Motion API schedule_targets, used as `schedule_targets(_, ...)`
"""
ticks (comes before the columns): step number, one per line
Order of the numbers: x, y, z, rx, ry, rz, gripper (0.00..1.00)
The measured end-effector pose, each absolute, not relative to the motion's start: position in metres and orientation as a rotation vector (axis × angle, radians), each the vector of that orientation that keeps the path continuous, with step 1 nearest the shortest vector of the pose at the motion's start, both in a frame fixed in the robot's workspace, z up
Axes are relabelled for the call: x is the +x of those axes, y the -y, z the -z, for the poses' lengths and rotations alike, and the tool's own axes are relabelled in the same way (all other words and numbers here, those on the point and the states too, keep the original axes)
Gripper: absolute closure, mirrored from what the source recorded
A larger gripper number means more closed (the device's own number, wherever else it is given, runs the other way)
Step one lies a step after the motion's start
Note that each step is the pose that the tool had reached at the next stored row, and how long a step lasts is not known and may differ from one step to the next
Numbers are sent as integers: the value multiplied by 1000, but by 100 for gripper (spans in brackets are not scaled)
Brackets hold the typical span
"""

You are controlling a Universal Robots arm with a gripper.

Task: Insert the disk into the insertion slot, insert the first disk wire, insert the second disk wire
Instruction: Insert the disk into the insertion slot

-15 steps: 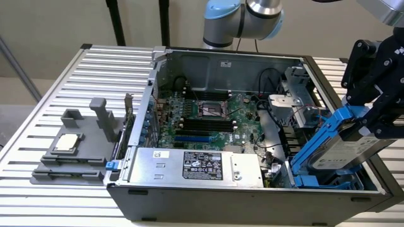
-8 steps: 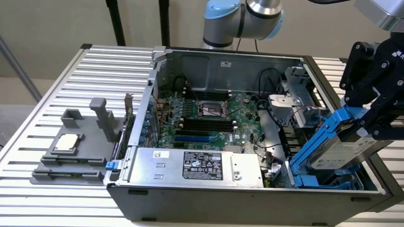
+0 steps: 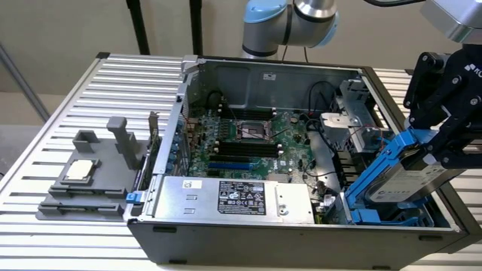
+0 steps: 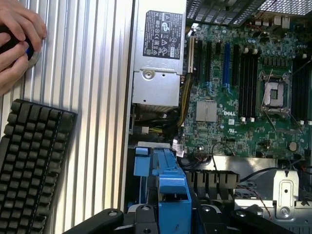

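The disk (image 3: pixel 407 183), a silver-grey drive with a white label in a bright blue carrier frame (image 4: pixel 168 187), hangs tilted at the exterior view's right. My black gripper (image 3: pixel 444 138) is shut on its upper end. The disk's lower end dips into the insertion slot (image 3: pixel 380 214), a grey-blue cage with blue tabs in the case's near right corner. The disk stands slanted, with most of it above the slot. In the wrist view the blue carrier runs from between my fingers (image 4: pixel 141 214) toward the case floor.
The open computer case (image 3: pixel 301 237) holds a green motherboard (image 3: pixel 249 144), a silver power-supply box with a black label (image 3: pixel 233 197) and black cables (image 3: pixel 320 96). A grey fixture (image 3: pixel 90 180) lies on the slatted table. A keyboard (image 4: pixel 31 165) and a person's hand (image 4: pixel 17 41) are beside the case.
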State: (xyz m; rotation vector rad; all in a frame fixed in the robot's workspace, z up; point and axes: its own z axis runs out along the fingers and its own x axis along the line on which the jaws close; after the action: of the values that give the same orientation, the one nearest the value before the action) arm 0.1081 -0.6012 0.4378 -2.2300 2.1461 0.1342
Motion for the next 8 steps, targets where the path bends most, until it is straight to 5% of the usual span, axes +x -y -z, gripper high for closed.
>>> schedule_targets(8, 108, 601, -435, -2229, -2142, -139, 67)
